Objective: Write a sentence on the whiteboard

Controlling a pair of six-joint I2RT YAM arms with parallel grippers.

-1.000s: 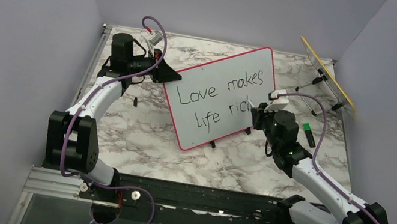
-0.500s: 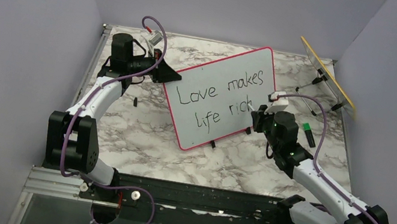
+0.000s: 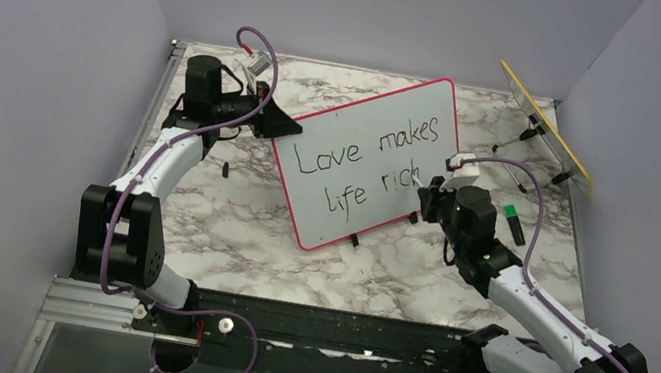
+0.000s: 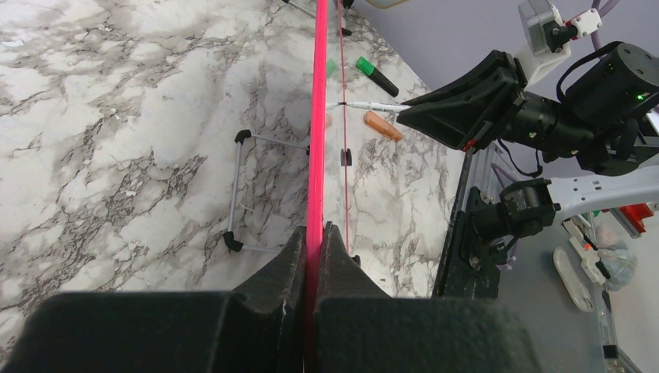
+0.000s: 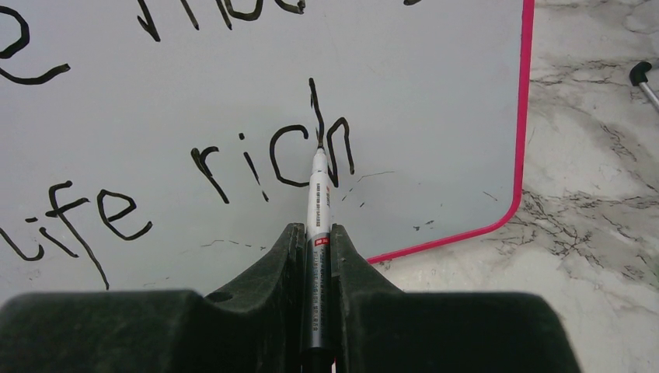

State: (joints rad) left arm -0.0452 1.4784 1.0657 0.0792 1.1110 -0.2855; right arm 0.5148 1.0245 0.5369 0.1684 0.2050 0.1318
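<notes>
The whiteboard (image 3: 356, 128), white with a pink-red frame, stands tilted on the marble table. My left gripper (image 3: 288, 127) is shut on its left edge. In the left wrist view the pink frame (image 4: 316, 116) runs straight out from between my left gripper's (image 4: 315, 229) jaws. The sentence (image 3: 367, 157) reads "Love makes" above "life rich" in black. My right gripper (image 3: 428, 185) is shut on a grey-white marker (image 5: 317, 186). In the right wrist view my right gripper (image 5: 316, 229) holds the marker's tip on the "h" of "rich" (image 5: 272, 159).
A yellow-edged panel on a wire stand (image 3: 545, 121) leans at the back right. A green-capped marker (image 3: 511, 220) lies right of the board, an orange cap (image 4: 383, 126) near it. The board's wire legs (image 4: 233, 186) stick out behind it.
My right arm has shifted slightly at the end of "rich", the marker still on the board. The left arm and the board have not moved.
</notes>
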